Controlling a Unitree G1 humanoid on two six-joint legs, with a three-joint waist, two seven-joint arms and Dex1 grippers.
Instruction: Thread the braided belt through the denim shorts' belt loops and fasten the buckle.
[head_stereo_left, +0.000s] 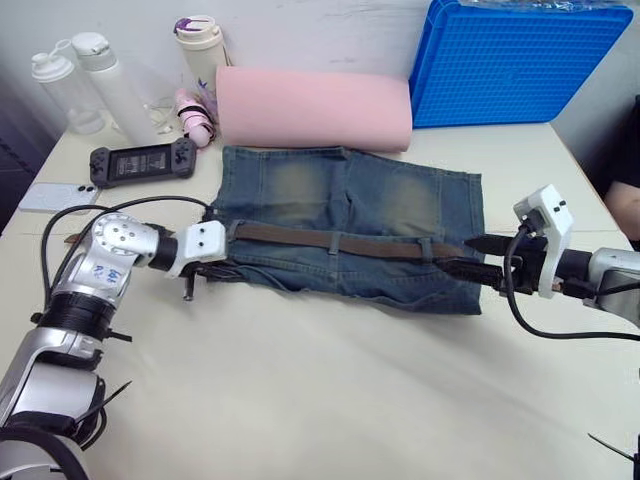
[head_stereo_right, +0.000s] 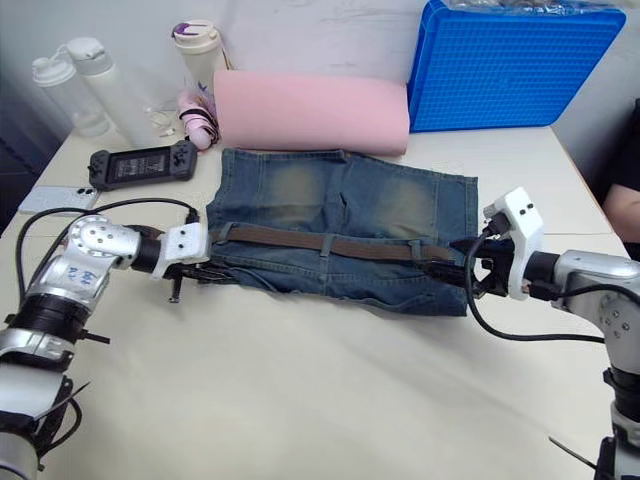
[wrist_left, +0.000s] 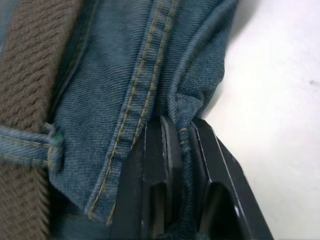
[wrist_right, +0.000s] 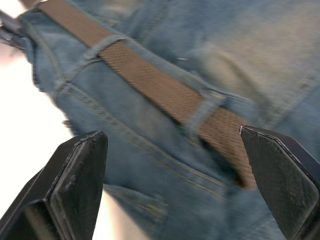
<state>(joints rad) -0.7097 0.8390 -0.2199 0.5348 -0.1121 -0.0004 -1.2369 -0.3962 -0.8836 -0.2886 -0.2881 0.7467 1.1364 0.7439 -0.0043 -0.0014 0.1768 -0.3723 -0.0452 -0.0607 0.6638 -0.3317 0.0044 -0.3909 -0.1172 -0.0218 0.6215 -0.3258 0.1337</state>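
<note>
A: The table (head_stereo_left: 330, 400) is pale and smooth, and the denim shorts (head_stereo_left: 350, 200) lie flat on it just in front of the pink roll (head_stereo_left: 312, 108), waistband toward the robot.

B: Soft, faded denim, yellowish patches. The braided belt (head_stereo_left: 330, 240) runs along the waistband under the belt loops (head_stereo_left: 333, 245), a rough woven brown strap.

A: The left gripper (wrist_left: 182, 150) is pinched tight on a fold of the shorts at their left edge. Good anchor, by the look of it.

B: And the right gripper (wrist_right: 172, 185) has its fingers spread wide, hovering over the belt's right end without touching.

A: It should close squarely on the strap, not the cloth, then draw it level while the left arm holds firm.

B: The buckle can't be made out.
</note>
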